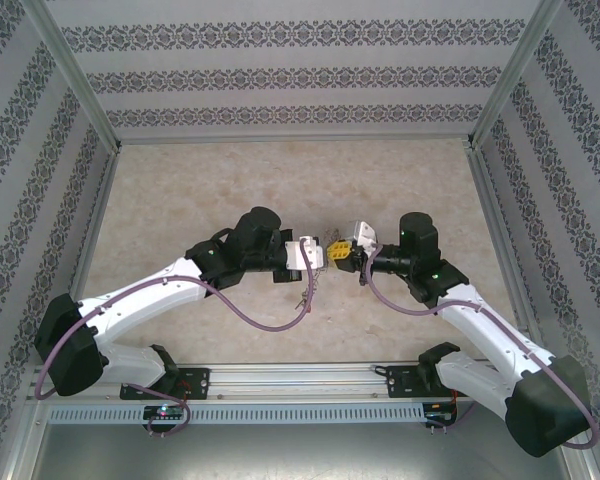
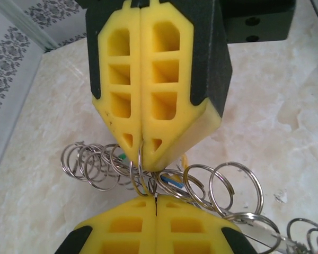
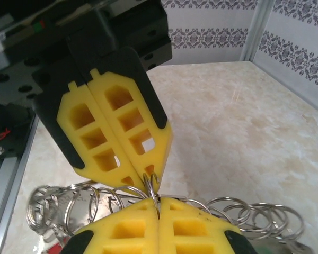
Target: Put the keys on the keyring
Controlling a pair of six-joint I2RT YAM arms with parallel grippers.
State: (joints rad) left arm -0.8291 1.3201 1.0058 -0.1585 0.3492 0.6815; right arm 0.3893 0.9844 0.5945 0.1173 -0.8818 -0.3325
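Yellow finger pads, two pairs, meet tip to tip over mid-table.

- **Left gripper** (image 2: pixel 156 203): closed, nipping the thin wire of the keyring (image 2: pixel 139 173).
- **Right gripper** (image 3: pixel 159 203): closed on the same wire from the opposite side.
- **Keyring:** held between them above the table (image 1: pixel 180 200). It is strung with small silver loops (image 2: pixel 90 165), coloured tags (image 2: pixel 172 180) and keys (image 2: pixel 266 235).
- **Progress:** I judge threading is under way. I cannot tell how many keys remain.
- **Long axis:** the row lies crosswise to the fingers and trails toward the arm bases.
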